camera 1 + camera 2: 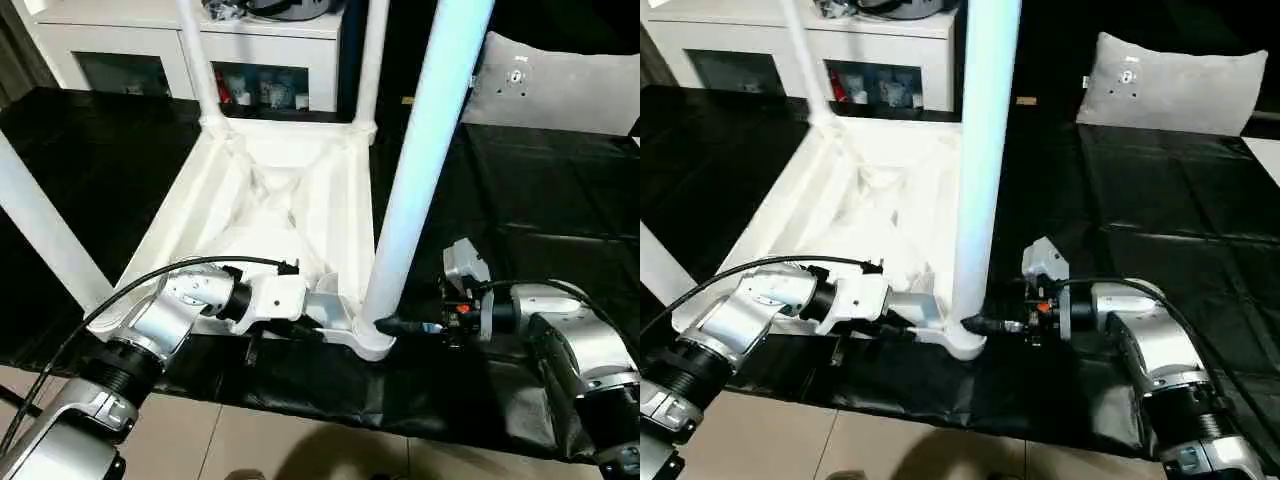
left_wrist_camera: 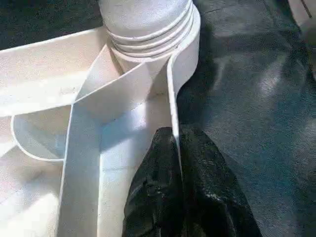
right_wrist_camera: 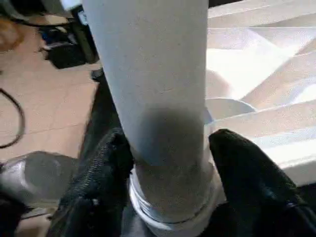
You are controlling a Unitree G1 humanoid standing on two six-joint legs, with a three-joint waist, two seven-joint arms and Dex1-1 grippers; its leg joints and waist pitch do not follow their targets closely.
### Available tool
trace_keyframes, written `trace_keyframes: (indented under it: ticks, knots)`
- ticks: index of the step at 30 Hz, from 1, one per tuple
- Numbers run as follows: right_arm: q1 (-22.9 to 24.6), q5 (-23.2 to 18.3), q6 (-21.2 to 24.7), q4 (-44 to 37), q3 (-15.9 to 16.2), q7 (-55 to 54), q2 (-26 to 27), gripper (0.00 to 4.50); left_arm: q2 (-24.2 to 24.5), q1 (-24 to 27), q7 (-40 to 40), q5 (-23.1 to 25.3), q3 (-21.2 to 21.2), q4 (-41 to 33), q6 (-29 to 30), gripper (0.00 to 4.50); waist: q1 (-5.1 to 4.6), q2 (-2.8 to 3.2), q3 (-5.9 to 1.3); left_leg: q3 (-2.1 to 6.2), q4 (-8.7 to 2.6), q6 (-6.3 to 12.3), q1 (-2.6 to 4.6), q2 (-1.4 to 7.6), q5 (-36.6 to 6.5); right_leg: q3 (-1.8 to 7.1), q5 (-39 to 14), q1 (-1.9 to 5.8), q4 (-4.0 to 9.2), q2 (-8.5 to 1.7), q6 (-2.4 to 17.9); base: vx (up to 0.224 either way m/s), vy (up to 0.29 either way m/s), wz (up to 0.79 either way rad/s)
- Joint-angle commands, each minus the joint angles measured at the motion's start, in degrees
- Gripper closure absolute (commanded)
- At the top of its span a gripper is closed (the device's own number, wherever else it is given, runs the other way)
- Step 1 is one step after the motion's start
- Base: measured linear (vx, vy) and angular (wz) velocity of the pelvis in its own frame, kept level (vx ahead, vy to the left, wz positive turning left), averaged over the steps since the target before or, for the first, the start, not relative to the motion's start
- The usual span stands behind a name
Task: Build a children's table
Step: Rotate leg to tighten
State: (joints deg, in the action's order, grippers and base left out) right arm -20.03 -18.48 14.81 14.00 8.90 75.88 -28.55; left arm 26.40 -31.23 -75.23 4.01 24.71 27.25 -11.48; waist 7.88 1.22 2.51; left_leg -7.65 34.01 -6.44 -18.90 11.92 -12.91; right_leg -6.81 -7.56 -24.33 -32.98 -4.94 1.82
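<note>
Closed tight, the left gripper (image 2: pixel 177 187) pinches the thin side wall of the children's table (image 1: pixel 270 200) near a corner socket, one black finger on each face of the wall; the right gripper (image 3: pixel 168 173) stands with its jaws apart on either side of the base of the nearest leg (image 3: pixel 153 79), each finger just beside the leg, though contact cannot be told.

Left eye view: the table lies upside down on the black sheet (image 1: pixel 520 200), ribbed underside up, with legs rising from its corners. Its near edge lies close to the sheet's front edge, with tan floor (image 1: pixel 300 440) just beyond. Black sheet lies bare to the right of the table, up to a grey cushion (image 1: pixel 560 90). A white cabinet (image 1: pixel 150 40) with glass doors stands behind.

Right eye view: the right gripper (image 1: pixel 990 324) reaches level toward the corner socket from the open side.

Left wrist view: threaded rings of the leg's foot sit in the round socket (image 2: pixel 148 34), just beyond the pinched wall.

Right wrist view: past the leg, floor and a dark cable (image 3: pixel 15 123) lie beyond the sheet's edge.
</note>
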Motion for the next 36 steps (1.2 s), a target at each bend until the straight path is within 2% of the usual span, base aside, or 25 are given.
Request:
trace_keyframes:
  ticks: [1, 3, 4, 6, 13, 15, 16, 17, 18, 20, 21, 23, 24, 25, 26, 27, 28, 29, 30, 31, 32, 33, 34, 35, 36]
  knots:
    - [-0.3, -1.2, 0.9, -1.3, 0.7, 1.1, 0.3, 2.05, 0.1, 0.8, -3.7, 1.2, 3.6, -0.7, -1.8, 4.5, -0.1, -0.18, -3.95, -1.38, -3.79, 4.3, -1.07, 0.78, -5.6, 2.76, -18.7, 4.38, 3.31, -2.97, 8.4, 0.0, 0.0, 0.0]
    - [-0.3, -1.3, 0.9, -1.0, 0.8, 1.1, 0.4, 2.2, 0.1, 0.8, -3.8, 1.3, 3.7, -0.5, -2.1, 4.5, 0.11, -0.01, -3.99, -1.37, -3.77, 4.06, -1.0, 0.81, -5.7, 2.74, -18.6, 4.35, 3.28, -2.96, 8.4, 0.0, 0.0, 0.0]
    - [-0.2, -1.3, 1.0, -1.0, 0.8, 1.1, 0.5, 2.26, 0.2, 0.9, -4.0, 1.2, 3.8, -0.5, -2.3, 4.5, 0.16, -0.2, -3.97, -1.36, -3.81, 3.83, -1.06, 0.79, -5.8, 2.72, -18.5, 4.44, 3.25, -2.91, 8.2, 0.0, 0.0, 0.0]
    - [-0.1, -1.6, 1.3, -1.1, 0.7, 1.2, 0.5, 2.49, 0.3, 0.9, -4.1, 1.1, 3.9, -0.5, -2.4, 4.5, 0.14, -0.16, -3.95, -1.36, -3.85, 3.55, -1.1, 0.74, -6.0, 2.65, -19.2, 4.47, 3.33, -2.93, 7.7, 0.0, 0.0, 0.0]
    - [1.4, -4.1, 4.2, -3.3, 0.3, 1.6, 1.3, 2.56, 0.0, 1.2, -5.1, 0.1, 3.5, -0.3, -1.5, 4.5, 0.22, -0.11, -4.1, -1.36, -3.78, 3.6, -1.17, 0.78, -4.9, 2.68, -17.6, 4.51, 3.06, -2.9, 8.0, 0.0, 0.0, 0.0]
    - [2.8, -5.5, 6.0, -6.0, 0.3, -0.1, 2.8, 2.56, -0.8, 2.0, -4.7, -1.6, 2.5, -2.0, 2.2, 4.5, 0.21, -0.03, -4.04, -1.43, -3.81, 3.51, -1.11, 0.77, -5.1, 2.7, -17.6, 4.5, 3.14, -2.88, 8.0, 0.0, 0.0, 0.0]
    - [3.6, -4.7, 6.4, -7.1, 0.5, -3.6, 4.4, 2.56, -1.6, 2.2, -3.1, -2.2, 1.7, -3.2, 5.8, 4.5, 0.2, 0.13, -3.99, -1.35, -3.95, 3.05, -1.17, 0.91, -5.3, 2.76, -17.7, 4.6, 3.02, -3.02, 8.1, 0.0, 0.0, 0.0]
    - [3.7, -4.4, 6.3, -7.2, 0.5, -4.3, 4.7, 2.56, -1.8, 2.2, -2.8, -2.2, 1.6, -3.3, 6.4, 4.5, 0.12, 0.05, -4.01, -1.36, -3.93, 3.02, -1.17, 0.91, -5.3, 2.76, -17.8, 4.53, 3.06, -2.99, 8.0, 0.0, 0.0, 0.0]
    - [3.8, -2.4, 5.7, -6.7, 0.8, -7.9, 6.0, 2.56, -2.4, 2.1, -0.8, -1.7, 1.2, -3.6, 8.6, 4.5, -0.17, -0.01, -3.8, -1.47, -4.03, 2.73, -1.09, 0.55, -6.5, 2.58, -21.1, 4.41, 3.6, -2.9, 6.9, 0.0, 0.0, 0.0]
    - [3.7, -1.0, 5.6, -6.2, 0.9, -10.4, 6.8, 2.56, -2.8, 2.0, 0.1, -1.5, 0.9, -3.5, 9.5, 4.5, -0.39, -0.12, -3.53, -1.53, -4.07, 2.5, -1.1, 0.21, -7.8, 2.37, -25.3, 4.44, 4.19, -2.88, 5.2, 0.0, 0.0, 0.0]
    - [3.3, 0.8, 5.8, -5.4, 0.8, -14.4, 8.1, 2.56, -3.4, 1.9, 1.1, -1.7, 0.5, -3.6, 10.8, 4.5, -1.07, 0.03, -2.88, -1.62, -4.06, 1.82, -0.61, -0.25, -11.1, 1.81, -33.6, 3.83, 5.58, -2.8, 2.0, 0.0, 0.0, 0.0]
    - [1.9, 3.9, 8.0, -3.7, -0.2, -23.7, 11.7, 2.56, -5.4, 1.4, 4.5, -2.0, -0.6, -4.2, 15.0, 4.5, -1.86, 0.07, -2.58, -1.55, -3.64, 1.3, -0.19, -0.81, -13.7, 0.85, -39.2, 3.52, 6.66, -2.64, -0.7, 0.0, 0.0, 0.0]
    - [0.6, 5.7, 9.7, -2.5, -1.0, -29.9, 14.1, 2.57, -7.0, 0.9, 7.3, -1.9, -1.3, -4.6, 18.1, 4.5, -3.76, 0.13, -2.52, -1.22, -2.98, 0.63, -0.11, -1.3, -16.0, -1.27, -43.0, 3.47, 8.14, -2.32, -4.3, -0.061, 0.002, -0.11]
    - [0.6, 5.7, 9.7, -2.5, -1.0, -29.9, 14.1, 2.57, -7.0, 0.9, 7.3, -1.9, -1.3, -4.6, 18.1, 4.5, -3.76, 0.13, -2.52, -1.22, -2.98, 0.63, -0.11, -1.3, -16.0, -1.27, -43.0, 3.47, 8.14, -2.32, -4.3, -0.071, 0.024, -0.21]
    - [-0.2, 7.0, 10.3, -1.8, -1.5, -33.6, 15.5, 2.57, -8.0, 0.6, 9.0, -1.5, -1.6, -4.9, 19.8, 4.5, -5.84, 1.4, -2.51, -0.53, -2.63, 1.62, -0.17, -0.68, -20.1, -5.04, -43.2, 4.6, 10.28, -1.68, -8.7, -0.071, 0.024, -0.21]
    - [-0.8, 7.9, 10.9, -1.2, -2.0, -36.9, 16.6, 2.57, -8.8, 0.5, 10.3, -1.2, -1.9, -5.3, 21.3, 4.5, -6.54, 2.54, -2.47, 0.23, -3.45, 2.32, -0.16, 0.81, -23.6, -5.79, -40.0, 5.62, 10.0, -1.96, -7.9, -0.062, 0.042, -0.2]
    - [-2.8, 10.1, 12.6, 1.2, -3.6, -45.8, 19.5, 2.57, -11.3, -0.2, 14.4, -0.2, -2.6, -4.9, 23.5, 4.5, -5.77, 3.88, -2.59, 3.61, -8.35, 2.85, -3.2, 6.79, -33.6, -0.99, -21.7, 9.47, -2.23, -3.27, -1.8, -0.058, -0.008, -0.16]
    - [-3.7, 10.5, 12.6, 2.4, -4.4, -49.0, 21.0, 2.57, -12.7, -0.7, 16.8, 0.5, -2.8, -4.2, 24.2, 4.5, -6.33, 3.12, -2.28, 4.11, -9.28, 2.5, -2.77, 7.3, -36.3, 1.1, -12.2, 8.3, -3.41, -3.77, 0.3, -0.058, -0.008, -0.16]
    - [-4.2, 10.7, 12.5, 3.2, -4.9, -50.8, 22.0, 2.57, -13.8, -1.1, 18.7, 1.0, -3.0, -3.7, 24.6, 4.5, -6.54, 1.78, -1.9, 1.89, -8.04, 1.2, 1.11, 3.93, -39.0, 2.4, -15.2, 4.91, -0.6, -3.08, 2.5, 0.0, 0.0, 0.0]
    - [-4.4, 10.9, 11.6, 3.4, -4.6, -51.0, 22.3, 2.57, -14.9, -1.3, 20.5, 1.4, -3.1, -3.3, 24.8, 4.5, -6.49, 0.55, -1.35, 0.13, -2.53, -1.23, 2.25, -2.05, -28.6, -0.16, -47.1, 2.65, 6.77, -4.55, -1.9, 0.0, 0.0, 0.0]
    - [-4.3, 11.9, 10.5, 3.1, -4.1, -50.8, 22.6, 2.57, -16.1, -1.6, 22.4, 2.0, -3.1, -3.1, 25.4, 4.5, -6.08, -1.06, -2.55, -0.36, -1.23, 0.73, 0.71, -2.49, -16.6, 0.74, -51.2, 3.62, 7.05, -5.75, -3.7, 0.0, 0.0, 0.0]
    - [-4.1, 12.4, 10.1, 2.8, -3.8, -50.6, 22.6, 2.23, -16.4, -1.6, 22.8, 2.2, -3.1, -3.2, 25.5, 4.5, -5.72, -1.06, -2.54, -0.04, -1.91, 1.21, -0.85, -2.26, -13.8, 0.35, -49.9, 4.57, 6.62, -5.28, -4.4, 0.0, 0.0, 0.0]
    - [-4.0, 12.1, 10.1, 2.5, -3.9, -50.4, 22.8, 2.02, -16.6, -1.6, 22.9, 2.5, -2.9, -3.3, 25.7, 4.5, -4.85, -0.74, -3.47, -0.05, -3.09, 1.37, -1.81, -1.57, -8.4, 0.99, -40.8, 5.19, 5.61, -4.76, -3.4, 0.0, 0.0, 0.0]
    - [-3.6, 11.5, 9.9, 1.8, -4.0, -49.6, 23.1, 1.89, -16.7, -1.5, 23.3, 3.1, -2.7, -3.2, 25.5, 4.5, -4.57, -0.39, -3.69, -0.02, -3.5, 1.48, -1.94, -1.15, -6.2, 1.25, -34.9, 5.14, 4.89, -4.31, -1.6, 0.0, 0.0, 0.0]
    - [-3.3, 11.2, 9.6, 1.2, -3.8, -49.1, 23.0, 1.82, -16.5, -1.4, 23.5, 3.5, -2.5, -3.3, 25.5, 4.5, -4.71, -0.11, -3.48, -0.22, -3.83, 1.64, -1.88, -0.56, -4.7, 1.46, -26.4, 4.71, 4.13, -3.42, 1.8, 0.0, 0.0, 0.0]
